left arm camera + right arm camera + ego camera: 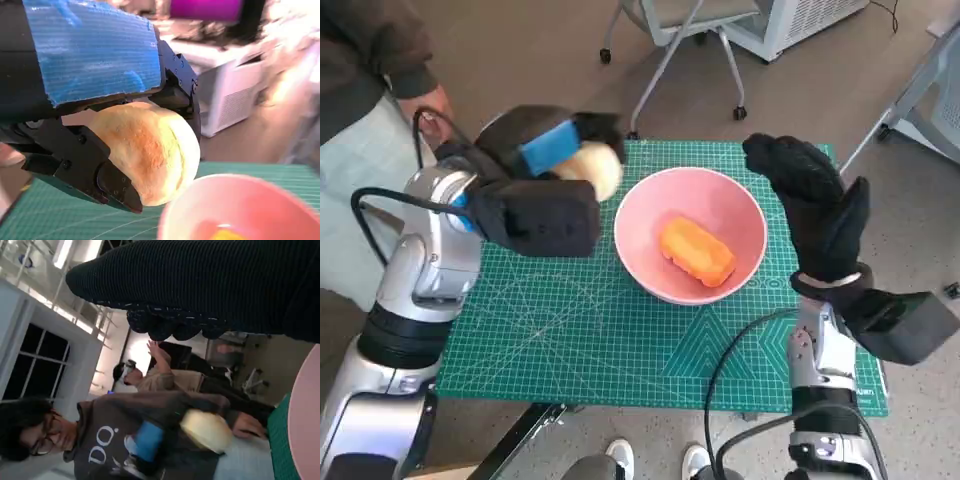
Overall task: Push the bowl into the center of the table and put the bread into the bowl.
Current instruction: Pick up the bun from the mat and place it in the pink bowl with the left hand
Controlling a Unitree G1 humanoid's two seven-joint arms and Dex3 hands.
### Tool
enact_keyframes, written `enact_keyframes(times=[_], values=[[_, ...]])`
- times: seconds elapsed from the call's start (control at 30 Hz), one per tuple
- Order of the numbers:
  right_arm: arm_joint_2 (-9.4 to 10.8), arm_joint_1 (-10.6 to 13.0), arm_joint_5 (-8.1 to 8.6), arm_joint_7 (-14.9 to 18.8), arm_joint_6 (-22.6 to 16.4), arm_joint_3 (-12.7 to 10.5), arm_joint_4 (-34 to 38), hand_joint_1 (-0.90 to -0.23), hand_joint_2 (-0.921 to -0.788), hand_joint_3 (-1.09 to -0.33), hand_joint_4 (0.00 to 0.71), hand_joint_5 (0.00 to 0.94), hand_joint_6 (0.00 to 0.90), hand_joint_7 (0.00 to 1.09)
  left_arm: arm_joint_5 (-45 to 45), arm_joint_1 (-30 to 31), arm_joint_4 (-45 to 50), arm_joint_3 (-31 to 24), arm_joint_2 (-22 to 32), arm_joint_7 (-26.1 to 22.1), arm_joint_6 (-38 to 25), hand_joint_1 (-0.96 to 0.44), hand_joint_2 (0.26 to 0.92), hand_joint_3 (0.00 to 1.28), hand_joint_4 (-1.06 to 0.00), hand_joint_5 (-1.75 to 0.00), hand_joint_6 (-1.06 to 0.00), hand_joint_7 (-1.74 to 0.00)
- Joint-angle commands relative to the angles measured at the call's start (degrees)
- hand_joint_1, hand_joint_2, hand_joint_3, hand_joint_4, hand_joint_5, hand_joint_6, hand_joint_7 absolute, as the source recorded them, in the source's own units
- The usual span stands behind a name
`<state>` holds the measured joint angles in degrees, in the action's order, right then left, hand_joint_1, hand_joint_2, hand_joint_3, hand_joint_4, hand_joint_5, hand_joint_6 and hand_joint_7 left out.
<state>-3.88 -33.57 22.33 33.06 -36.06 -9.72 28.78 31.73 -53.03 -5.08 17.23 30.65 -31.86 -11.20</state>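
The left hand [545,185] grasps the bread [592,168] in its fingers beside the bowl [689,235]; releasing early could bounce it off the rim, while the right hand [810,205] hovers released.

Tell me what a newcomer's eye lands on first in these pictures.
First, the round pale bread roll, gripped by the blue-taped black left hand and held above the green cutting mat, just beside the bowl's rim. Next, the pink round bowl near the mat's middle, with an orange loaf-shaped piece lying inside. The black-gloved right hand hovers beside the bowl, holding nothing.
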Motion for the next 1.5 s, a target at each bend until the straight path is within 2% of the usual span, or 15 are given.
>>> enact_keyframes(times=[0.03, 0.33, 0.53, 0.8, 0.87, 0.93, 0.97, 1.0, 1.03, 1.07, 1.1, 1.13, 1.2, 1.3, 1.5], values=[[-0.18, 1.73, -0.04, -0.08, 1.28, 0.15, -0.85, -0.680, -0.921, -0.673, 0.191, 0.001, 0.091, 0.53, 0.98, -1.71, -0.18, 2.29, -2.68, -0.37, 0.33, 0.00, 0.914, 0.02, -0.79, -1.02, -0.66, -1.16], [-0.73, 2.97, -0.50, -0.96, 1.50, -0.29, -2.73, -0.672, -0.921, -0.669, 0.191, 0.001, 0.088, 0.53, 0.47, -2.86, -8.12, 5.56, -8.55, 3.34, 7.51, 0.00, 0.920, 0.02, -0.77, -1.02, -0.66, -1.20], [-0.72, 3.46, -0.38, -1.55, 1.69, -0.43, -3.31, -0.667, -0.921, -0.669, 0.192, 0.001, 0.087, 0.53, 0.91, -2.85, -15.35, 7.28, -11.28, 5.64, 10.97, 0.00, 0.920, 0.06, -0.73, -1.06, -0.61, -1.25], [-0.68, 3.97, -0.64, -2.49, 1.99, -0.39, -3.92, -0.666, -0.921, -0.670, 0.191, 0.001, 0.086, 0.52, 1.69, -3.31, -22.59, 8.38, -13.60, 8.21, 13.83, 0.00, 0.920, 0.07, -0.70, -1.20, -0.63, -1.13], [-0.67, 4.03, -0.82, -2.74, 2.02, -0.32, -4.06, -0.666, -0.921, -0.670, 0.191, 0.001, 0.085, 0.52, 1.76, -3.45, -24.08, 8.47, -14.05, 8.65, 14.27, 0.00, 0.920, 0.09, -0.68, -1.27, -0.60, -1.10], [-0.65, 4.02, -0.94, -2.95, 2.05, -0.27, -4.09, -0.665, -0.921, -0.669, 0.191, 0.000, 0.085, 0.52, 1.72, -3.59, -25.17, 8.48, -14.61, 8.40, 13.71, 0.00, 0.921, 0.16, -0.58, -1.31, -0.54, -1.24], [-0.65, 3.99, -0.97, -3.03, 2.06, -0.26, -4.06, -0.665, -0.921, -0.669, 0.191, 0.001, 0.085, 0.52, 1.65, -3.65, -25.60, 8.45, -14.89, 8.18, 13.32, 0.07, 0.919, 0.17, -0.57, -1.33, -0.48, -1.11], [-0.66, 3.99, -1.00, -3.14, 2.10, -0.26, -4.07, -0.665, -0.921, -0.668, 0.192, 0.001, 0.085, 0.52, 1.49, -3.60, -25.87, 8.38, -15.12, 7.64, 12.67, 0.17, 0.919, 0.18, -0.55, -1.35, -0.45, -0.81], [-0.67, 3.98, -1.01, -3.23, 2.12, -0.26, -4.07, -0.665, -0.921, -0.667, 0.192, 0.001, 0.085, 0.52, 1.40, -3.58, -26.06, 8.33, -15.28, 7.27, 12.27, 0.11, 0.913, 0.17, -0.52, -1.06, -0.41, -0.56], [-0.71, 3.97, -1.00, -3.31, 2.18, -0.27, -4.08, -0.665, -0.921, -0.667, 0.192, 0.001, 0.085, 0.52, 1.52, -3.38, -25.72, 8.37, -15.22, 6.72, 11.57, 0.09, 0.915, 0.16, -0.53, -0.91, -0.41, -0.45], [-0.75, 3.96, -0.99, -3.37, 2.21, -0.28, -4.08, -0.665, -0.921, -0.666, 0.192, 0.001, 0.085, 0.52, 1.64, -3.24, -25.47, 8.40, -15.18, 6.34, 11.09, 0.03, 0.910, 0.12, -0.41, -0.60, -0.37, -0.29], [-0.80, 3.97, -1.00, -3.44, 2.24, -0.29, -4.13, -0.665, -0.921, -0.665, 0.193, 0.001, 0.085, 0.52, 1.88, -3.09, -24.97, 8.53, -14.97, 5.77, 10.61, -0.01, 0.911, 0.10, -0.34, -0.39, -0.35, -0.19], [-0.88, 3.95, -1.07, -3.62, 2.28, -0.29, -4.25, -0.665, -0.921, -0.664, 0.193, 0.001, 0.086, 0.52, 2.30, -2.95, -24.19, 8.78, -14.59, 4.94, 10.06, -0.08, 0.906, 0.07, -0.23, -0.20, -0.31, -0.10], [-1.04, 3.83, -1.29, -3.86, 2.21, -0.32, -4.25, -0.665, -0.921, -0.664, 0.193, 0.001, 0.086, 0.52, 3.01, -2.98, -23.44, 9.17, -14.14, 4.34, 9.69, -0.17, 0.902, 0.04, -0.14, -0.06, -0.26, -0.03], [-1.20, 3.11, -1.29, -3.65, 1.77, -0.66, -3.33, -0.665, -0.921, -0.663, 0.195, 0.002, 0.088, 0.52, 3.25, -2.05, -21.97, 8.51, -13.33, 5.47, 10.24, -0.24, 0.901, 0.02, -0.08, -0.01, -0.24, 0.00]])
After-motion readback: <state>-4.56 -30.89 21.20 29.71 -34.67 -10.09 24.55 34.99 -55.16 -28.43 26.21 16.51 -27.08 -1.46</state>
